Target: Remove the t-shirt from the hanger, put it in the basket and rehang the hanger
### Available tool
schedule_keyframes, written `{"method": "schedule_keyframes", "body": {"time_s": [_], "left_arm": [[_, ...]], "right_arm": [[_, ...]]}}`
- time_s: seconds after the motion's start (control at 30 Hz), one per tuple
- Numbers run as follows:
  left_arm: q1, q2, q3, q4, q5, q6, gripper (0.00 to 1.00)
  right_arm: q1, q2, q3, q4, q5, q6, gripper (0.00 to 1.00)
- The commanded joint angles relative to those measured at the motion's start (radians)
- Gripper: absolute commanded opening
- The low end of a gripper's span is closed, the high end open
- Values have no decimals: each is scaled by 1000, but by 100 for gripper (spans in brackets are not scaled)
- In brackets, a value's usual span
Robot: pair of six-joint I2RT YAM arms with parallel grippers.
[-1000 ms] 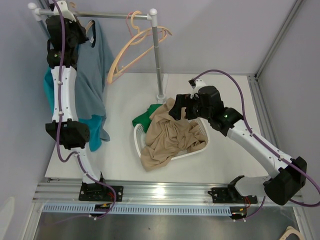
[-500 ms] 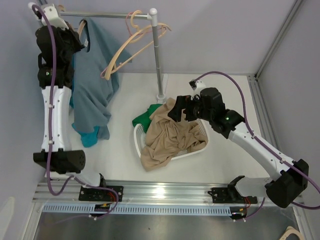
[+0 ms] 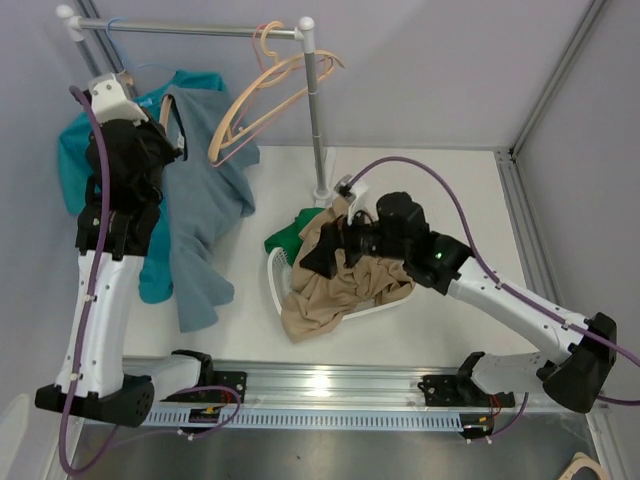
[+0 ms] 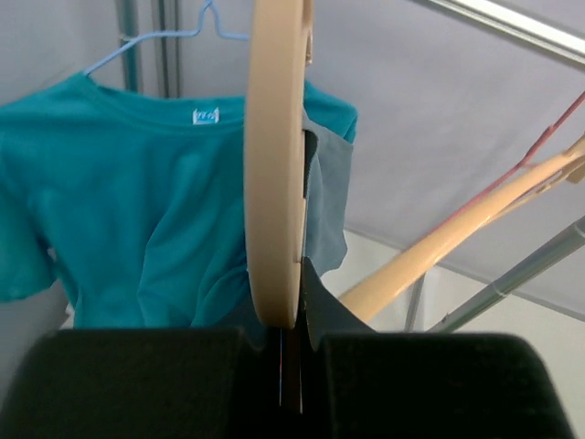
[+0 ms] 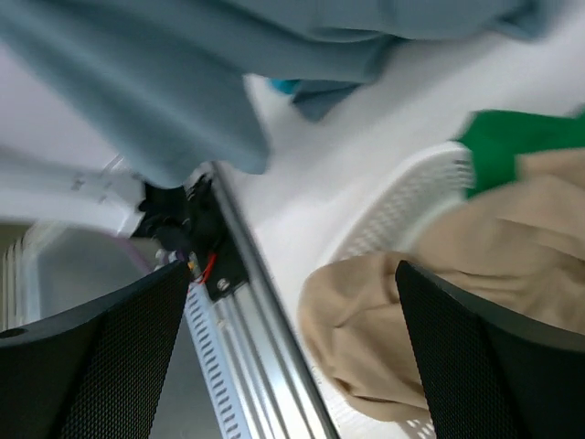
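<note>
Lower centre, my right fingers (image 3: 318, 257) hang apart above the laundry basket (image 3: 405, 288). Upper left, my left fingers (image 3: 158, 140) are clamped on the wooden hanger (image 4: 274, 183), and the grey-blue t-shirt (image 3: 205, 230) drapes from it. My worry is that the right pinches the tan garment (image 3: 340, 285) instead, or drags the hanger loose.

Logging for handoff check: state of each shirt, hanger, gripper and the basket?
Wooden hanger: clamped in left gripper.
Grey t-shirt: draped on that hanger.
Teal t-shirt: hanging from rail.
Spare hangers: empty, on rail.
Right gripper: open, empty.
Basket: holding tan and green clothes.
</note>
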Motion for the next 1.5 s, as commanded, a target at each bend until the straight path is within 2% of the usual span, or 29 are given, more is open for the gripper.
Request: {"method": "schedule_keyframes", "body": {"time_s": [0.0,0.07,0.1,0.13,0.2,0.3,0.43,0.67,0.73,0.77,0.8,0.83,0.87,0.97,1.0,1.03,1.07,1.17,1.3,1.47], "left_arm": [[-51,-71,-25,-14,-220,-59,1],[-99,-90,-32,-70,-257,-107,1],[-128,-113,-36,-84,-341,-116,1],[-184,-127,-52,-81,-377,-118,1],[-229,-160,-75,-72,-446,-112,1],[-274,-154,-60,-106,-499,-110,1],[-305,-166,-60,-152,-507,-133,1],[-312,-170,-83,-124,-487,-136,1],[-311,-164,-91,-94,-483,-125,1],[-311,-151,-92,-84,-483,-122,1],[-311,-144,-91,-74,-483,-115,1],[-311,-134,-82,-54,-483,-98,1],[-311,-112,-77,-40,-492,-89,1],[-300,-53,-42,0,-497,-50,1],[-292,-39,-17,8,-492,-44,1],[-288,-26,-8,15,-490,-38,1],[-282,-13,18,25,-475,-32,1],[-242,39,67,25,-437,-36,1],[-135,109,110,-7,-311,-90,1],[-67,162,158,-11,-276,-79,1]], "right_arm": [[135,7,36,118,-109,-104,100],[186,41,33,212,-135,-112,100],[233,55,30,318,-141,-112,100],[258,70,24,368,-139,-116,99],[316,128,24,484,-123,-130,99],[355,220,80,569,-101,-127,100],[393,320,161,625,-67,-158,99],[421,483,315,639,-139,-128,98],[427,500,324,639,-168,-112,80],[434,500,321,639,-174,-98,62],[439,498,317,622,-178,-93,27],[445,492,300,611,-178,-90,18],[459,472,283,603,-175,-89,15],[488,409,193,586,-119,-92,15],[497,394,177,576,-101,-93,11],[505,380,163,565,-75,-95,2],[513,357,142,545,-61,-101,0],[548,305,108,510,-17,-107,0],[614,251,93,427,45,-148,0],[668,208,39,369,108,-145,0]]}}
